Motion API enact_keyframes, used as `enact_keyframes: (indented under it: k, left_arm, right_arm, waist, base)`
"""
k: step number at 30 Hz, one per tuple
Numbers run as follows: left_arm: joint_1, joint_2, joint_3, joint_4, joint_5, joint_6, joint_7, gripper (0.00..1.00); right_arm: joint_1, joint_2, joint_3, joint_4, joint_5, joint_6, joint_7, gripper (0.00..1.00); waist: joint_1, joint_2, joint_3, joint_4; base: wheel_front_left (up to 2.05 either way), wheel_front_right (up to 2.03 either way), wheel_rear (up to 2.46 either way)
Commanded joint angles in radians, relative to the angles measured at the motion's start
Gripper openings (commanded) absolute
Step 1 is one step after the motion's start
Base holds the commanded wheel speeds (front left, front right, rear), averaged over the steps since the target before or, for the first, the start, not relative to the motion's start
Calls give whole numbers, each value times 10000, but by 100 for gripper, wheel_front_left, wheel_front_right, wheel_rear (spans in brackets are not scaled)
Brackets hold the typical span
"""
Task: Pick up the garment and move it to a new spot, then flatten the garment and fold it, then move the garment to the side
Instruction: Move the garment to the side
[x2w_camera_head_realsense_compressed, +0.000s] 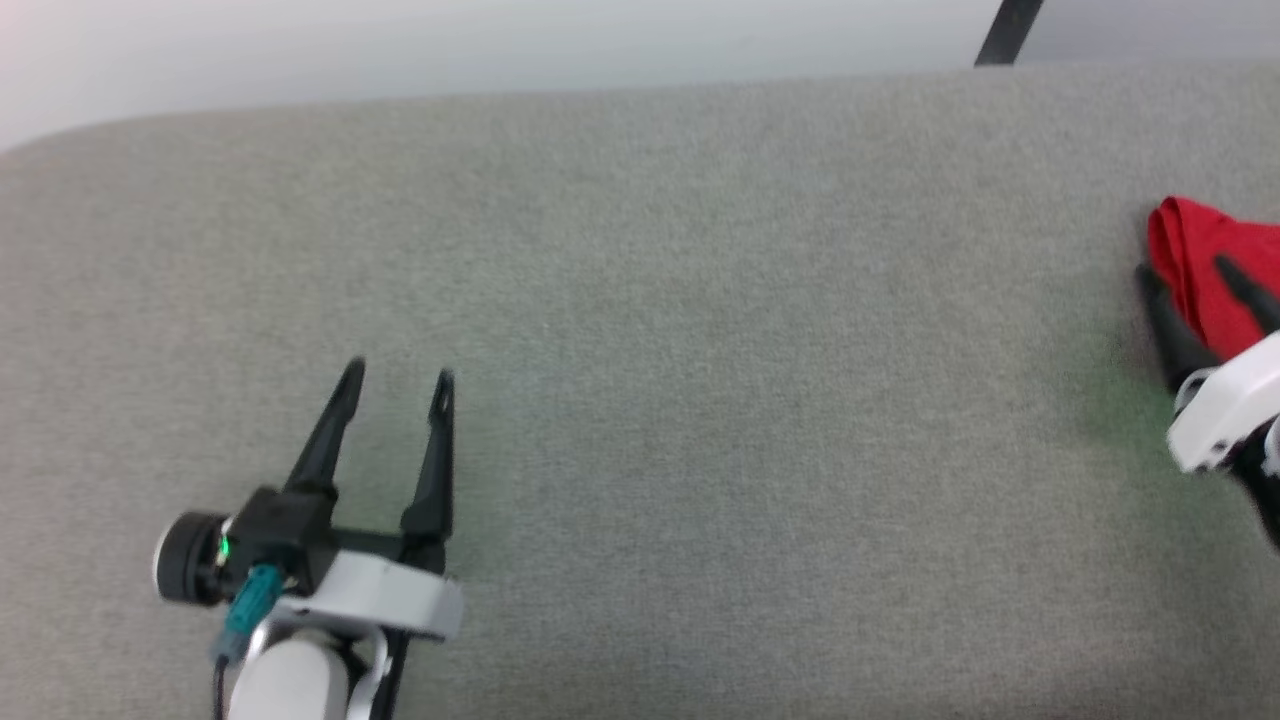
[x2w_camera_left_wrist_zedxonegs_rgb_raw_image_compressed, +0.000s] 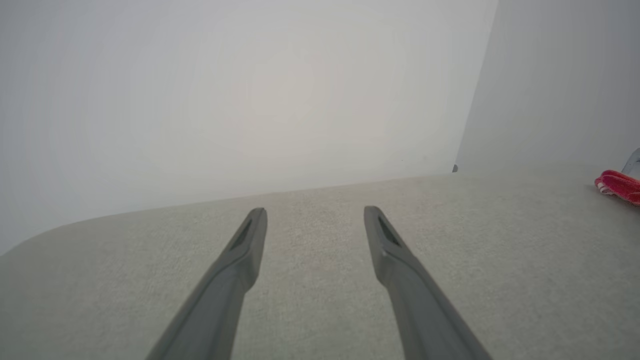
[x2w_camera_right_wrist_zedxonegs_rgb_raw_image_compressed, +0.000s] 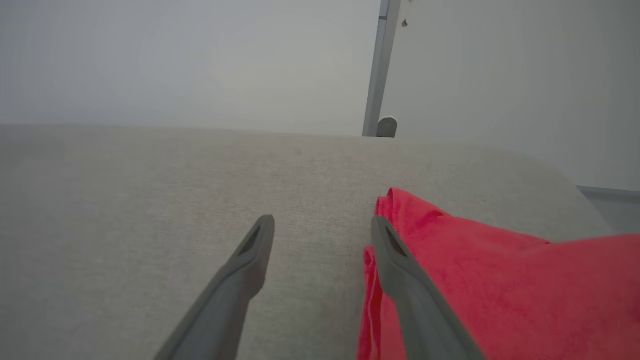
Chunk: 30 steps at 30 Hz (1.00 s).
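The garment (x2w_camera_head_realsense_compressed: 1215, 270) is a folded piece of red cloth at the right edge of the grey table (x2w_camera_head_realsense_compressed: 700, 350); it is cut off by the frame. My right gripper (x2w_camera_head_realsense_compressed: 1188, 275) is open at the garment's left edge, one finger over the red cloth and the other over bare table. In the right wrist view the garment (x2w_camera_right_wrist_zedxonegs_rgb_raw_image_compressed: 490, 270) lies under and beside the right finger of the right gripper (x2w_camera_right_wrist_zedxonegs_rgb_raw_image_compressed: 322, 222). My left gripper (x2w_camera_head_realsense_compressed: 398, 378) stands open over bare table at the lower left, far from the cloth. In the left wrist view the left gripper (x2w_camera_left_wrist_zedxonegs_rgb_raw_image_compressed: 315, 212) holds nothing, and the garment (x2w_camera_left_wrist_zedxonegs_rgb_raw_image_compressed: 617, 186) shows at the far right.
The table's far edge runs below a pale wall (x2w_camera_head_realsense_compressed: 500, 40). A dark slanted bar (x2w_camera_head_realsense_compressed: 1008, 32) rises behind the table at the upper right. A grey post (x2w_camera_right_wrist_zedxonegs_rgb_raw_image_compressed: 380, 70) stands behind the table in the right wrist view.
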Motion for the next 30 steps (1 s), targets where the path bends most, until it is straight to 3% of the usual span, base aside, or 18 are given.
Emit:
enact_keyframes:
  k: [1, 6, 13, 30]
  left_arm:
    - [226, 33, 120, 147, -41, -11, 4, 100]
    - [571, -13, 503, 524, -133, -69, 5, 100]
    - [940, -157, 785, 440, 65, -84, 5, 100]
    - [2144, -469, 1116, 516, -147, -288, 5, 100]
  right_arm:
    - [284, 12, 123, -188, 117, -20, -91, 100]
    - [1163, 115, 187, -980, 451, -20, -400, 100]
    - [2693, 194, -505, -1862, 599, -18, -853, 100]
    - [5866, 1279, -3142, -4385, -754, -20, -815, 100]
  waist:
    - [0, 0, -507, 334]
    - [0, 0, -843, 573]
    - [0, 0, -1335, 967]
    - [0, 0, -2183, 1019]
  base:
    - [0, 0, 0]
    - [0, 0, 0]
    - [0, 0, 0]
    - [0, 0, 0]
